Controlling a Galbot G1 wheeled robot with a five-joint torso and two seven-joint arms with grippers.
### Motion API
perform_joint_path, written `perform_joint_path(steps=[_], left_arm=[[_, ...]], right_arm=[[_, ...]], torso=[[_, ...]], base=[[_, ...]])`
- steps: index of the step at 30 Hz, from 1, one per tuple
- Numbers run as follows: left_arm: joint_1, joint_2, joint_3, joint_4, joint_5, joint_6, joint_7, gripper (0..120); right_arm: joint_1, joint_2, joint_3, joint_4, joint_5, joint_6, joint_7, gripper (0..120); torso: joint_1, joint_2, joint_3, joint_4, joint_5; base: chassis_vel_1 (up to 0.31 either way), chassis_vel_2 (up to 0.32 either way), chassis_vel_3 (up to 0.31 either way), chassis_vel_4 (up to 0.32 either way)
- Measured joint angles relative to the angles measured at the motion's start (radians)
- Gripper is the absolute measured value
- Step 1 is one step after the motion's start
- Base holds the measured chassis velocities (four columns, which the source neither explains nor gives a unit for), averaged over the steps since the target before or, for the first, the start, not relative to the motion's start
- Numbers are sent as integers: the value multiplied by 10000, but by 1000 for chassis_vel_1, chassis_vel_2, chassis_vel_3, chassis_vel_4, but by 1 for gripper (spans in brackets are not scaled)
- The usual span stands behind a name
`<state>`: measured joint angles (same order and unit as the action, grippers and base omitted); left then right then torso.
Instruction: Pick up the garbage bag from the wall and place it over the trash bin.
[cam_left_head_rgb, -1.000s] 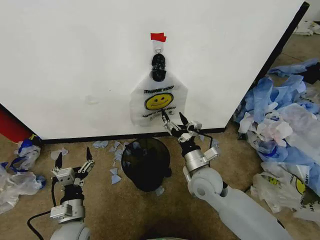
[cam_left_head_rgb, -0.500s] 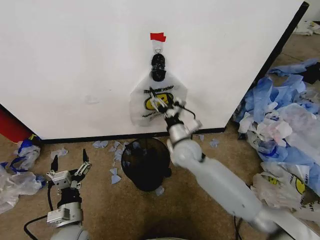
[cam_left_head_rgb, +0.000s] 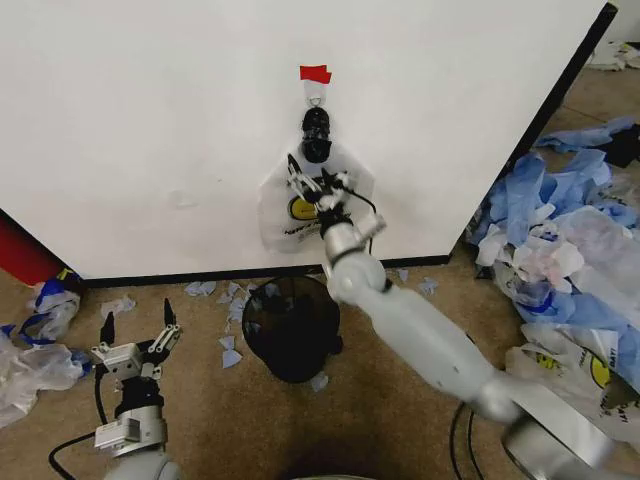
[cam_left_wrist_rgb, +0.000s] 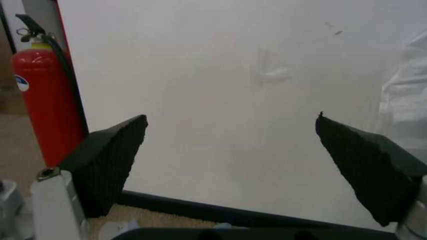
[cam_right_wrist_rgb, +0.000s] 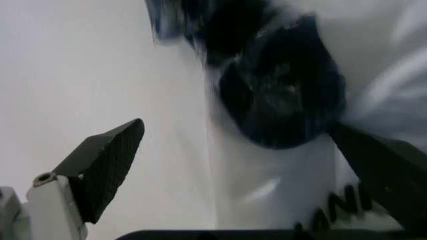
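Observation:
The garbage bag (cam_left_head_rgb: 281, 214), white with a yellow smiley, hangs on the wall (cam_left_head_rgb: 150, 120) from a small hook (cam_left_head_rgb: 316, 96) under red tape (cam_left_head_rgb: 316, 73). Its black bunched top (cam_left_head_rgb: 316, 136) sits just below the hook. My right gripper (cam_left_head_rgb: 312, 175) is open against the bag's upper part, right under that bunch. In the right wrist view the black bunch (cam_right_wrist_rgb: 280, 100) lies between the spread fingers of the right gripper (cam_right_wrist_rgb: 235, 127). The black mesh trash bin (cam_left_head_rgb: 292, 325) stands on the floor below the bag. My left gripper (cam_left_head_rgb: 135, 335) waits open, low at the left.
A red fire extinguisher (cam_left_wrist_rgb: 43, 95) stands by the wall's left end. Heaps of blue and white plastic bags (cam_left_head_rgb: 570, 250) cover the floor at the right, a few more bags (cam_left_head_rgb: 35, 350) at the left. Blue scraps (cam_left_head_rgb: 225, 295) lie around the bin.
My right arm has stretched forward and up, carrying its open gripper from the bag's lower edge to just below the black bunch. The left gripper has shifted slightly.

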<state>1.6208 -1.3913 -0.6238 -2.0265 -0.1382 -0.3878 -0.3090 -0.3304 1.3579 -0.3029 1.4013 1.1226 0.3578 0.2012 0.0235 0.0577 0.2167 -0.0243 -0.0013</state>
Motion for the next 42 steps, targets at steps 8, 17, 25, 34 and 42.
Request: perform_joint_path(steps=[8,17,25,34,42], left_arm=[[-34,-26,4,58,41,-108,-5,99],[-156,-40,64,160,76,-139,-15,99],[-189,-162,179,312,145,-185,-22,99],[-83,-315,200,395,274,-315,-26,98],[-151,-417,242,602,386,-441,-31,98]], right_arm=[[-91,-57,22,307,-12,-18,101,100],[-825,-677,13,1946,-116,-347,736,100],[-1101,-855,48,1920,-198,-296,722,100],[-925,-430,211,1324,-136,-182,489,100],[-590,-75,251,872,-70,-99,321,100]], torso=[[1,-1,0,15,1],[1,0,0,7,1],[1,0,0,6,0],[0,0,0,8,0],[1,0,0,9,0]], base=[[0,0,0,0],[0,0,0,0],[0,0,0,0],[0,0,0,0],[0,0,0,0]])
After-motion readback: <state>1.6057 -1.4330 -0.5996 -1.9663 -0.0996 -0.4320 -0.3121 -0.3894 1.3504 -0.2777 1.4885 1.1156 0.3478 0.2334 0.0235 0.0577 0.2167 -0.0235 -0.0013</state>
